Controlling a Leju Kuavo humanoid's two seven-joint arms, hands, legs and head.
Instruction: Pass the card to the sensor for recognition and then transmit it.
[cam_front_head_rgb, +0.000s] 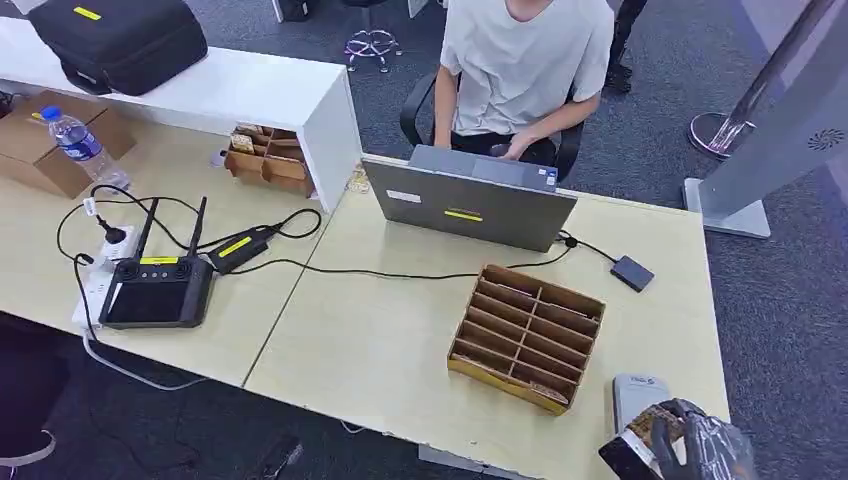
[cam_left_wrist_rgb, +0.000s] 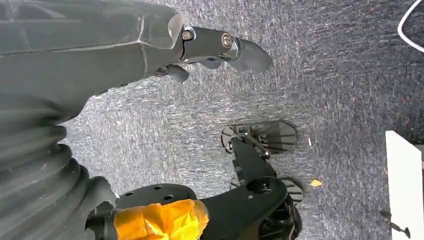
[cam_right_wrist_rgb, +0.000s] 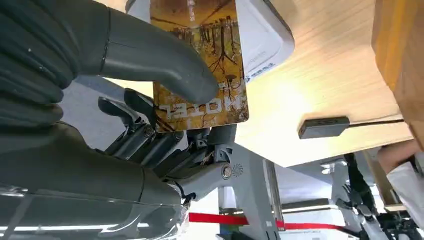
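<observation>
On the pale wooden desk (cam_front_head_rgb: 380, 340), at the lower right of the head view, the right hand (cam_front_head_rgb: 690, 445) pinches the card (cam_right_wrist_rgb: 200, 65) just over the white sensor (cam_front_head_rgb: 640, 393), so recognition seems underway and handover remains.

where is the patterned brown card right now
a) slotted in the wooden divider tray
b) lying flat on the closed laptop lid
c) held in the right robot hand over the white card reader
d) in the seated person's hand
c: the right robot hand pins the brown and gold patterned card with its thumb, above the white rounded card reader at the pale wooden table's near edge.
</observation>
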